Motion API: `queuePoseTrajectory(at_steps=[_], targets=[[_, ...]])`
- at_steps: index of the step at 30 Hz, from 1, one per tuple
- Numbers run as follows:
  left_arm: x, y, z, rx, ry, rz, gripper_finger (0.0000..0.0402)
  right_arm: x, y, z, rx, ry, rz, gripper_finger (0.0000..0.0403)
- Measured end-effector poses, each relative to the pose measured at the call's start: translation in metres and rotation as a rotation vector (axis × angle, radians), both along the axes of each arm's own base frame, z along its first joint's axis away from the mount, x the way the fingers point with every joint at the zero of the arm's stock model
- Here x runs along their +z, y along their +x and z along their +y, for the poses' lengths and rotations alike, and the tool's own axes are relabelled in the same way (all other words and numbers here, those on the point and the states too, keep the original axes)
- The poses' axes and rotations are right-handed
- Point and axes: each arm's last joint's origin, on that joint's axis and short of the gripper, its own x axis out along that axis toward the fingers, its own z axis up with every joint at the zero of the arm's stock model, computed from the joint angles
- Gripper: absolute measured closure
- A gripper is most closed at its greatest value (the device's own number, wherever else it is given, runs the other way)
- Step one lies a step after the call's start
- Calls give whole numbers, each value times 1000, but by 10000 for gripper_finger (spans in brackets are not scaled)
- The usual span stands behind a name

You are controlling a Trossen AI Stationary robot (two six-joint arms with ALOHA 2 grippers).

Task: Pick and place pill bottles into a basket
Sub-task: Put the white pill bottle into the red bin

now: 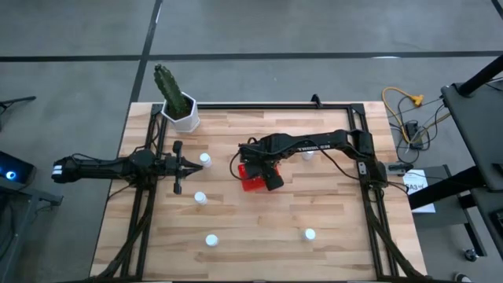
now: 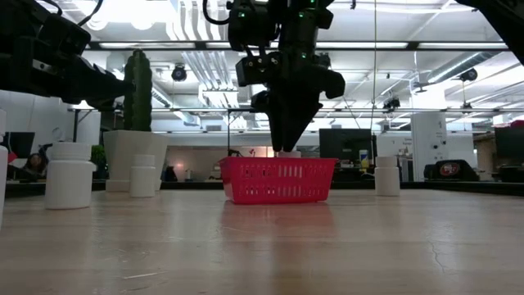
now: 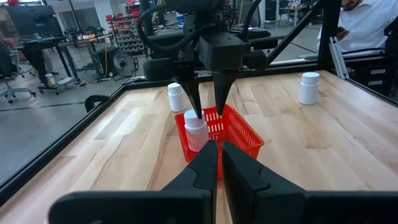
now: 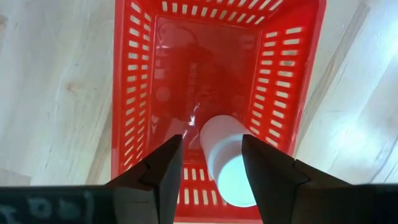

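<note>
Directly above the red basket [image 4: 217, 93] the right tool [image 4: 211, 165] hangs, fingers spread — a pill bottle [image 4: 227, 158] between them, inside the basket; left tool [image 1: 179, 165] waits near another bottle [image 1: 205, 159].

1. The small red rectangular plastic mesh basket [image 1: 253, 181] is sitting mid-table.
2. One white cylindrical pill bottle [image 4: 225, 163] is standing inside it.
3. Five matching bottles are standing scattered around.

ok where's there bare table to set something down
Bare wooden table lies front middle, between two small white pill bottles, and front-right of the red mesh plastic basket under the right gripper. Crowded left: left gripper, two bottles, white cactus pot.
</note>
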Motion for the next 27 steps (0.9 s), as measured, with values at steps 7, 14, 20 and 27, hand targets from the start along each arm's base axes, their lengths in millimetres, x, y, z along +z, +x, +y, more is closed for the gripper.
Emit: queuePoseTrajectory(at_steps=[7, 14, 20, 27], targets=[[0, 0, 0, 1, 0, 0, 396, -1, -3, -1, -24, -14, 35, 248], [0, 0, 0, 0, 0, 0, 396, -1, -5, 0, -23, -13, 48, 248], [0, 0, 0, 0, 0, 0, 396, -1, -5, -1, -28, -38, 54, 248], [0, 0, 0, 0, 0, 0, 396, -1, -6, -1, -32, -38, 68, 248]])
